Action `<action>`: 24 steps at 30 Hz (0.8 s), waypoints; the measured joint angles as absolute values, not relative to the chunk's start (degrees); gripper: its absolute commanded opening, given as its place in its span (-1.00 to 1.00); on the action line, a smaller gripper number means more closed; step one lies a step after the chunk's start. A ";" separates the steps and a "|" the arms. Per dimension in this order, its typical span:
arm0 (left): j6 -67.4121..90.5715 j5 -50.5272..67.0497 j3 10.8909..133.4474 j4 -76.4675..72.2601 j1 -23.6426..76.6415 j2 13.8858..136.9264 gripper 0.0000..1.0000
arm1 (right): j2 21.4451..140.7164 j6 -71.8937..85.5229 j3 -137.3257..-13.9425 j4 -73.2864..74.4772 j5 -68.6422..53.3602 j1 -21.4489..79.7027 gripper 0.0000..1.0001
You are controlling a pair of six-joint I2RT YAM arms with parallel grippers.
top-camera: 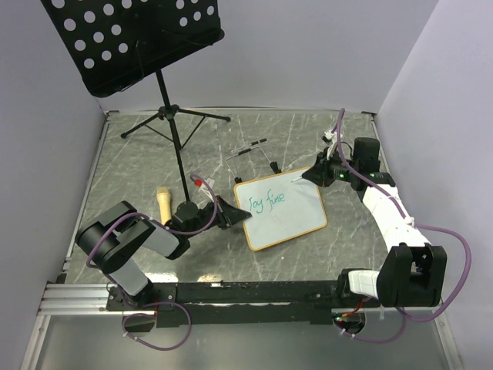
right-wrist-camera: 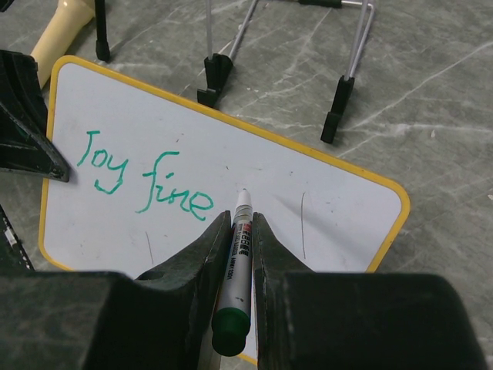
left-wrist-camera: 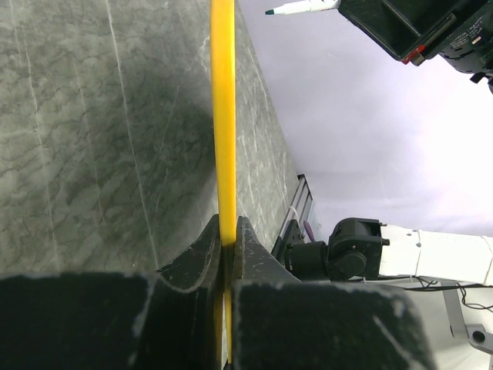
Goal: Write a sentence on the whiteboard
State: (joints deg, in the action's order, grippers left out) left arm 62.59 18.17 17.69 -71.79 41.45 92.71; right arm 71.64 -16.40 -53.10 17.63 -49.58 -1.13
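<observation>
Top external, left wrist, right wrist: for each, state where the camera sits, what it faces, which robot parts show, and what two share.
Top external: above, behind; looks down on table; both arms show.
Left wrist: left arm; looks along whiteboard edge clamped in its jaws.
Right wrist: right arm; looks down at whiteboard; jaws hold marker.
Shared: green writing, top and right wrist.

Yellow-framed white whiteboard [right-wrist-camera: 323,202], green writing [right-wrist-camera: 154,183]; green-ended marker [right-wrist-camera: 239,235]; grey veined table [top-camera: 308,139]; black music stand [top-camera: 131,38] with round holes.

The grey marbled table [top-camera: 308,131] lies below the held whiteboard [top-camera: 296,220] and carries a music stand [top-camera: 139,38], a wire easel [top-camera: 253,146] and a tan handle [top-camera: 163,202].
</observation>
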 measured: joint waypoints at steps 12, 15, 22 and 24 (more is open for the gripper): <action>62.59 18.15 17.69 -71.75 41.50 92.38 -0.98 | 71.79 -16.38 -53.10 17.63 -50.00 -1.13 -1.00; 62.59 18.15 17.69 -71.75 41.50 92.38 -0.98 | 71.83 -16.38 -53.10 17.63 -50.06 -1.13 -1.00; 62.39 18.15 17.69 -71.72 41.50 91.94 -0.98 | 71.83 -16.38 -53.10 17.63 -50.28 -1.13 -1.00; 62.33 18.15 17.69 -71.70 41.52 91.74 -0.98 | 71.83 -16.36 -53.10 17.63 -50.33 -1.13 -1.00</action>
